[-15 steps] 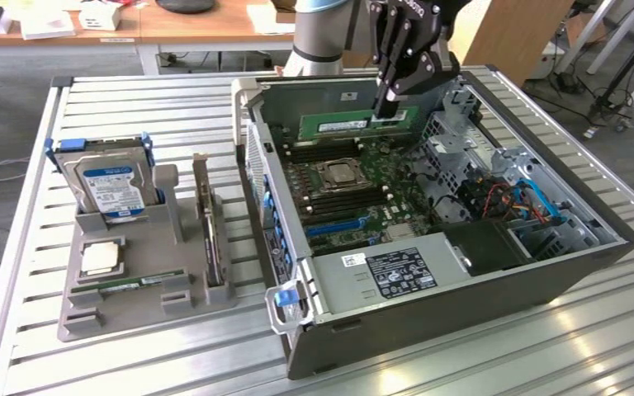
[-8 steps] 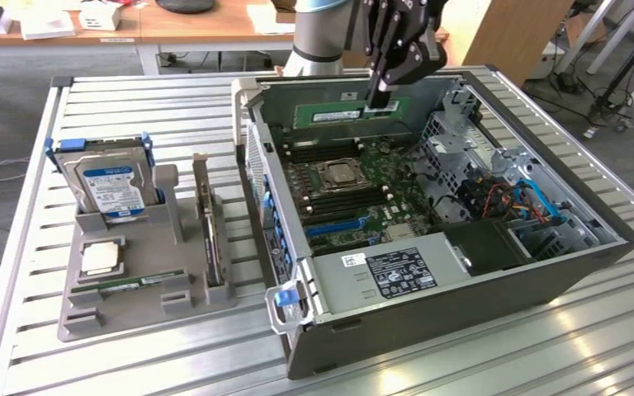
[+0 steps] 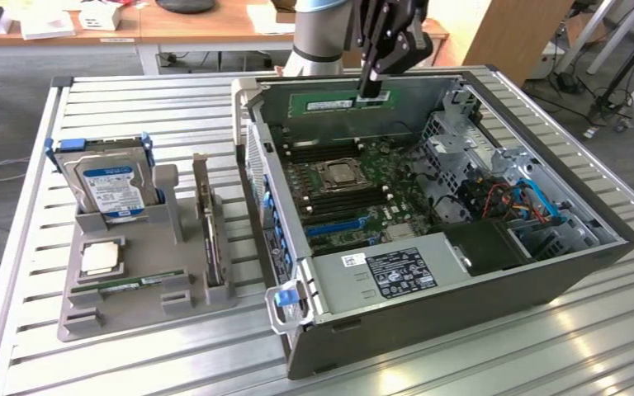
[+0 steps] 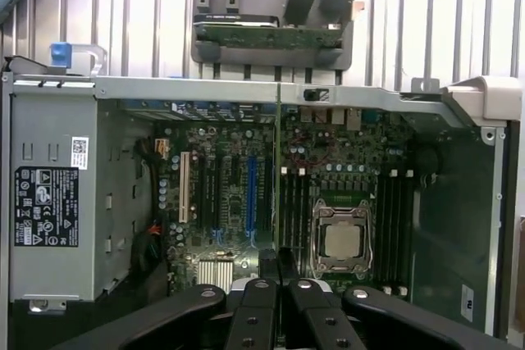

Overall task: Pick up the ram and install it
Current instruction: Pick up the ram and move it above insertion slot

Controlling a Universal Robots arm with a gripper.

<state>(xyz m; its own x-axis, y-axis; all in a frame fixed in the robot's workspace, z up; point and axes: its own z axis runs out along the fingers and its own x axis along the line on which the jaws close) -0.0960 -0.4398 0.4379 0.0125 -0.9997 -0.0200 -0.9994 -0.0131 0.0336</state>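
The ram (image 3: 333,103), a long green stick with a white label, hangs level over the far side of the open computer case (image 3: 581,256). My gripper (image 3: 372,89) comes down from above and is shut on the stick's top edge, near its end on the exterior view's right. Below it lies the motherboard (image 3: 372,206), with dark memory slots (image 3: 317,153) beside the silver processor socket (image 3: 345,175). In the wrist view the black fingers (image 4: 254,301) close on the stick's thin edge (image 4: 279,202), which runs above the slots (image 4: 297,211) next to the socket (image 4: 340,239).
A grey parts holder (image 3: 130,309) on the exterior view's left carries a hard drive (image 3: 108,183), a square silver processor chip (image 3: 102,257), an upright expansion card (image 3: 209,223) and a green strip (image 3: 130,286). A power supply (image 3: 405,268) fills the case's near end. Everything rests on a slatted metal table (image 3: 537,355).
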